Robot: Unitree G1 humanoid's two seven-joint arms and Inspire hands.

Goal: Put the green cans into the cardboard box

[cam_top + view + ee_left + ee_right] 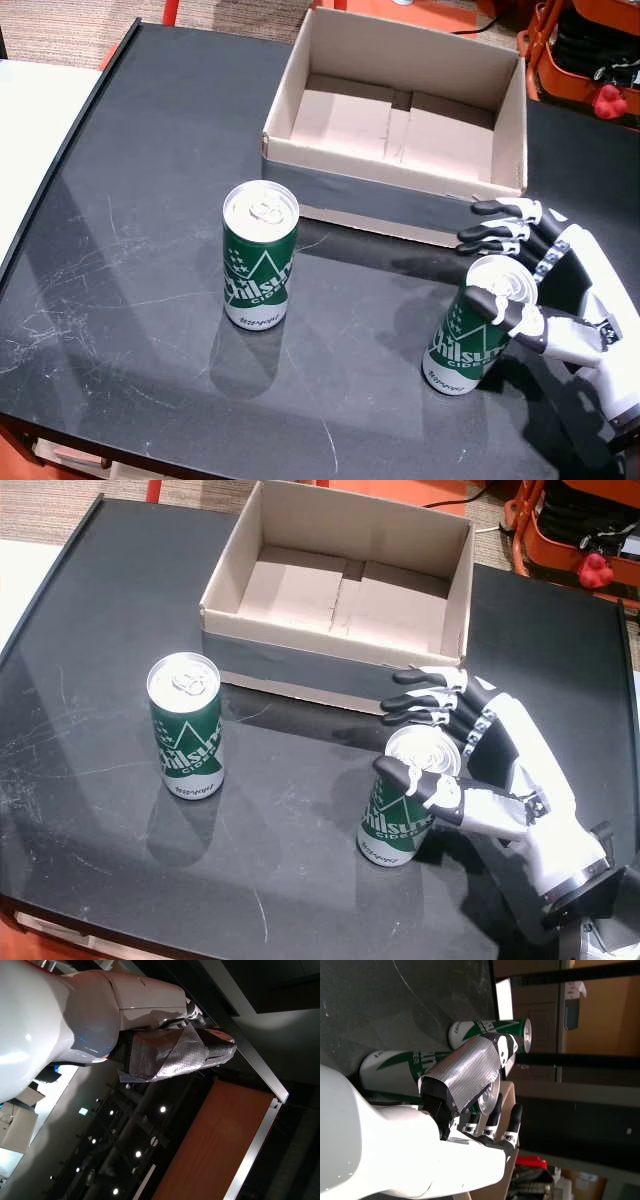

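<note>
My right hand (500,770) is cupped around the nearer green aluminium can with white lettering (400,805), thumb across its front and fingers (425,695) spread behind its top, not yet squeezed tight as far as I can judge; the can looks to rest on the tabletop, tilted a little toward my palm. To do this well I should close evenly around the smooth round wall below the rim, since thin metal dents and a glossy label slips, then lift straight up before carrying it over the wall of the box.

Taking the open brown cardboard box (300,100) as landmark and going left to right: the second green can (259,256) stands upright in front of the box's left front corner, well apart from my hand; the held can sits in front of its right front corner. The box is empty, flaps flat on its floor. The black stone-like table (120,300) is glossy and scratched.

My left hand is off the table; its wrist view shows its silver-taped thumb and only parts of its fingers, so I cannot tell its state.
</note>
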